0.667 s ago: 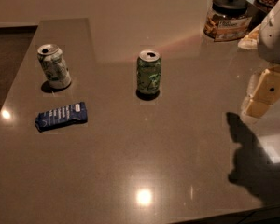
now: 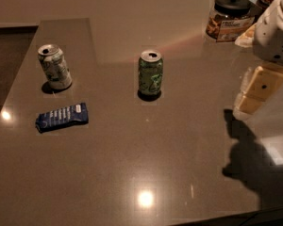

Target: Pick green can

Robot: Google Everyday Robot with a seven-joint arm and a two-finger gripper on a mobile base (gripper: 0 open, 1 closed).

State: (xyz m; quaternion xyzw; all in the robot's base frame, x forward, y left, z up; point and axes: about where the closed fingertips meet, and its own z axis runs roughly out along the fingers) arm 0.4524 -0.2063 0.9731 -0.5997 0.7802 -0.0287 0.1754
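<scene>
The green can stands upright near the middle of the dark, glossy surface, its silver top showing and nothing touching it. The hand hangs at the right edge of the view, above the surface and well apart from the can. It has hold of nothing, and from this angle I cannot tell how far open it is. Its shadow falls on the surface below it. Judged from this layout, the step in hand is the approach: no grasp has begun and the can has not been lifted. The next move calls for carrying the hand leftward across open surface to the can, lining it up on the can's body and lowering it so that it closes on the sides rather than knocking the top. The route looks free. The white can with green print stands well off to the left, with a blue packet lying just in front of it, and a black-lidded jar sits at the far right, behind the hand. The main risk is mistaking the white can for the target.
</scene>
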